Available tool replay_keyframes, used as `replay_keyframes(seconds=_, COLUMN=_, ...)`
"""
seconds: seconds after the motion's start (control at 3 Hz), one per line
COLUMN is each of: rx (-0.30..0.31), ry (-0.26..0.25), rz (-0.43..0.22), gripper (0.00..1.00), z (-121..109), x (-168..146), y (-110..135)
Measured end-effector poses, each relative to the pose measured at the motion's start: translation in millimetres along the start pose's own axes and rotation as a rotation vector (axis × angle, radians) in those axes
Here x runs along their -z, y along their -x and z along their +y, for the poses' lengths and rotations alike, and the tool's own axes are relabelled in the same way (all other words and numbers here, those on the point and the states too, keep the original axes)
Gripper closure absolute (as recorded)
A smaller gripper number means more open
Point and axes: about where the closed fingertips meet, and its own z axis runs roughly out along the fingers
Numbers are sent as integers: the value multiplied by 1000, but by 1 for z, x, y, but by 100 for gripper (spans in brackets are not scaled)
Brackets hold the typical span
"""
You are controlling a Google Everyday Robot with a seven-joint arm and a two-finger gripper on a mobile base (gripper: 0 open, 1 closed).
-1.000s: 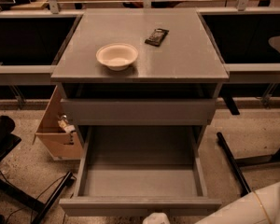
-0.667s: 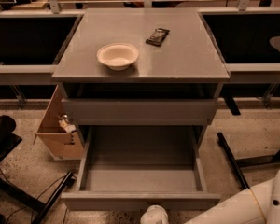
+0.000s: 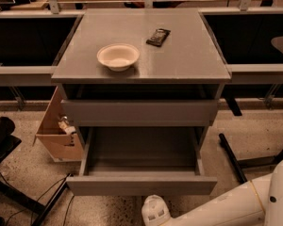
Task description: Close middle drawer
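The middle drawer [image 3: 141,185] is pulled well out of the grey cabinet, and its long grey tray [image 3: 141,149] is empty. Above it, a slimmer drawer front [image 3: 140,112] sits slightly out, with a dark gap under the cabinet top. My gripper [image 3: 155,212] is at the bottom edge of the view, on the end of the white arm [image 3: 236,204] that comes in from the lower right. It is just in front of the middle drawer's front panel, near the panel's centre. Whether it touches the panel does not show.
On the cabinet top stand a white bowl [image 3: 118,56] and a dark flat packet [image 3: 158,36]. An open cardboard box [image 3: 59,131] sits on the floor to the left of the cabinet. Black chair legs [image 3: 233,159] lie to the right, with cables and a dark base at the lower left.
My arm has moved in from the lower right towards the drawer front. The middle drawer has slid a little way into the cabinet.
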Motion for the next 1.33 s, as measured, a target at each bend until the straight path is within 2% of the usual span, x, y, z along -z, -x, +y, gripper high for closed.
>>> replay_keyframes(seconds=0.33, rx=-10, ry=6, rz=-12, gripper=100, z=-1, x=-5, y=2)
replay_keyframes(seconds=0.67, rx=-29, ry=26, rz=-12, gripper=100, z=-16, x=-30, y=-1)
replay_keyframes(seconds=1.0, rx=-31, ry=18, rz=-9, gripper=100, z=-30, x=-40, y=-3)
replay_keyframes(seconds=1.33, rx=-24, ry=-13, rz=10, gripper=100, z=-61, x=-52, y=-10)
